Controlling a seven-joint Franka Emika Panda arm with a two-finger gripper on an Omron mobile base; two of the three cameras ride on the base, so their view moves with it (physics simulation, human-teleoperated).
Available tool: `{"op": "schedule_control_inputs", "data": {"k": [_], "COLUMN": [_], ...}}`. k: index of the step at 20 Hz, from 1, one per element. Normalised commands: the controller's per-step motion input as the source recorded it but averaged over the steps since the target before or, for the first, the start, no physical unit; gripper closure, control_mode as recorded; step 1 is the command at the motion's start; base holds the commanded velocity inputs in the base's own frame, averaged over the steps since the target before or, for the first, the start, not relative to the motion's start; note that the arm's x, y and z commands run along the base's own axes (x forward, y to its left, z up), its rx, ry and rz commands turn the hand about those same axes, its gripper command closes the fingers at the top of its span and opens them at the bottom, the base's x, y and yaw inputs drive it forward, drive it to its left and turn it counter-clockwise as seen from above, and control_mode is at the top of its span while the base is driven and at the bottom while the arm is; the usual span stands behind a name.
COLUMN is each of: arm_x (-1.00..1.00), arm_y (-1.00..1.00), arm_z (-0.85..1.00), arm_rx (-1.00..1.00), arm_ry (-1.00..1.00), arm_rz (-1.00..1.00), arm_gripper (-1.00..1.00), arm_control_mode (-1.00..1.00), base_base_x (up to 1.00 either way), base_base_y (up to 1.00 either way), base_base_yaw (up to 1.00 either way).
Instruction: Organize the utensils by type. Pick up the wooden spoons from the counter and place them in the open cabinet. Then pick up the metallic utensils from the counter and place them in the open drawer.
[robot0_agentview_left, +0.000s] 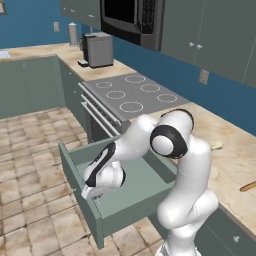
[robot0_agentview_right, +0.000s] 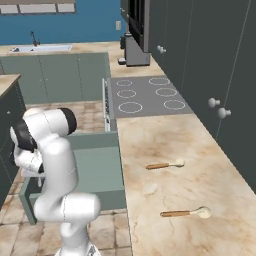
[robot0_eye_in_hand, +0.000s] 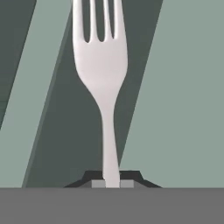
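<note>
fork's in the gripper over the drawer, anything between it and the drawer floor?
Nothing visible. The gripper is shut on the fork by its handle, and past the tines the hand view shows bare grey-green surface crossed by shadow. From the left base view the hand hangs inside the open drawer, whose floor looks bare.

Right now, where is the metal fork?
In the hand view, the fork stands between the shut tool tips, tines pointing away, over the open drawer's grey-green inside.

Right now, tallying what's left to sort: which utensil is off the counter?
The silver fork, clamped by its handle in the hand over the open drawer. Both wooden spoons lie on the counter.
</note>
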Motion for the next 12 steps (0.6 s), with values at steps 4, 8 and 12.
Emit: {"op": "schedule_control_inputs", "data": {"k": [4,8,12], "arm_x": [0.00,0.00,0.00], "arm_y": [-0.01,-0.06,-0.24], "arm_z": [0.40,0.56,0.28], "arm_rx": [0.00,0.00,0.00], "arm_ry": [0.00,0.00,0.00], "arm_rz": [0.00,0.00,0.00], "arm_gripper": [1.00,1.00,1.00], "arm_control_mode": [-1.00,-1.00,-1.00], "base_base_x": [0.00,0.00,0.00], "base_base_y": [0.00,0.00,0.00], "base_base_yaw": [0.00,0.00,0.00]}}
